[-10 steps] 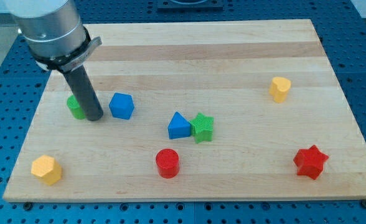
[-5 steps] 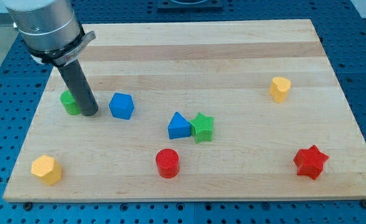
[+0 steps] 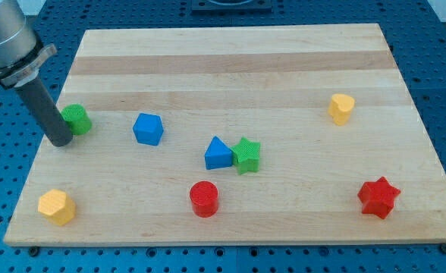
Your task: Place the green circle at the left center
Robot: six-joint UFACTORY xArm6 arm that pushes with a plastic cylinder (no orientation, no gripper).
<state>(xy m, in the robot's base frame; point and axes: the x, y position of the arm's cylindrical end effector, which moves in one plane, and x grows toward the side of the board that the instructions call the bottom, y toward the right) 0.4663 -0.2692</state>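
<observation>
The green circle lies on the wooden board close to its left edge, about mid-height. My tip rests on the board just left of and slightly below the green circle, touching or nearly touching it. The dark rod rises from the tip toward the view's upper left and hides part of the circle's left side.
A blue block sits right of the green circle. A blue triangle-like block touches a green star near the middle. A red cylinder, a yellow hexagon, a yellow heart and a red star lie elsewhere.
My tip has moved left across the board, from the circle's right side to its left. The green circle has shifted left and slightly up. The other blocks have not moved.
</observation>
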